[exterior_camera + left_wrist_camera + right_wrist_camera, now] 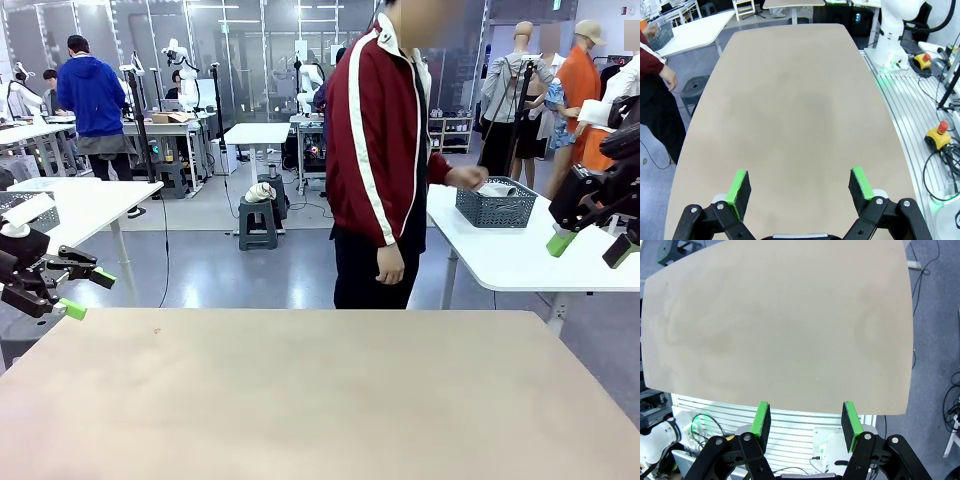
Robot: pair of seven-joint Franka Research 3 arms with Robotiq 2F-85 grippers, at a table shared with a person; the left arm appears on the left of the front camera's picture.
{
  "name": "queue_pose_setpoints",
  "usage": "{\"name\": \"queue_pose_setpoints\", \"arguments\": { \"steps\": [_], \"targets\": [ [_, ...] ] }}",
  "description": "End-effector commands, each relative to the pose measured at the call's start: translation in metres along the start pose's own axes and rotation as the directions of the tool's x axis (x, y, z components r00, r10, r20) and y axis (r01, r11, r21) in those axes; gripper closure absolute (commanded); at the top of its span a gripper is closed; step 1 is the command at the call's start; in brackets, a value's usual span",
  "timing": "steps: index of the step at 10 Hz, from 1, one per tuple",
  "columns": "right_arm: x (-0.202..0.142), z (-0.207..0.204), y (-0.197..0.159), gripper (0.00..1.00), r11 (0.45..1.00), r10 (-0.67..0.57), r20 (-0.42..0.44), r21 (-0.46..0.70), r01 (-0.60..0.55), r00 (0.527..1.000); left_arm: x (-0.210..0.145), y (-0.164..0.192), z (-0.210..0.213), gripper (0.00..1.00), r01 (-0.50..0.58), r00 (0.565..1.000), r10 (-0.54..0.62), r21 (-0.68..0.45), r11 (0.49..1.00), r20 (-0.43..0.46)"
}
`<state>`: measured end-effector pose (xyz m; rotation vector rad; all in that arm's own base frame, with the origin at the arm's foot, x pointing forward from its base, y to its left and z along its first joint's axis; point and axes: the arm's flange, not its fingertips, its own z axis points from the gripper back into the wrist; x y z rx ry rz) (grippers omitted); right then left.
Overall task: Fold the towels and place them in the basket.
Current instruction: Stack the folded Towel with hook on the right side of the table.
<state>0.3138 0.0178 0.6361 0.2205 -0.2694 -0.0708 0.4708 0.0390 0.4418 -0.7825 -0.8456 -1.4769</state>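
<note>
Up at the left edge of the front view, the left claw (88, 290) hung spread wide with nothing between its green pads, by the far left corner of the beige surface (320, 400). Its own wrist view showed the same claw (800, 187) parted over the bare tabletop. Over at the right edge, the right claw (590, 245) was raised off the side of the surface, its jaws partly apart and pinching nothing; from its wrist camera the claw (805, 422) sat beyond the surface's edge, looking down across it.

Farther out, a person in a dark red jacket with white stripes (380, 150) stood at the far side, turned toward a white side table (500, 260) on the right. One hand (465, 178) reached to the dark grey mesh basket (497, 207) standing on that side table. A pale towel (497, 188) lay inside the basket, just under the hand. The other hand (390, 265) hung at the person's side.
</note>
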Motion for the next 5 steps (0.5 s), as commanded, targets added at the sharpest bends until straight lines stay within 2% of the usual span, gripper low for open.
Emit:
{"name": "queue_pose_setpoints", "arguments": {
  "steps": [1,5],
  "targets": [
    [-0.0013,0.0029,-0.0002,0.29,1.0,0.014,-0.007,0.003,-0.014,1.0,0.0012,-0.0003,0.0009,0.0,0.003,1.0,-0.003,0.002,1.0,0.001],
    [-0.0013,0.0029,-0.0002,0.29,1.0,0.014,-0.007,0.003,-0.014,1.0,0.0012,-0.0003,0.0009,0.0,0.003,1.0,-0.003,0.002,1.0,0.001]
  ]
}}
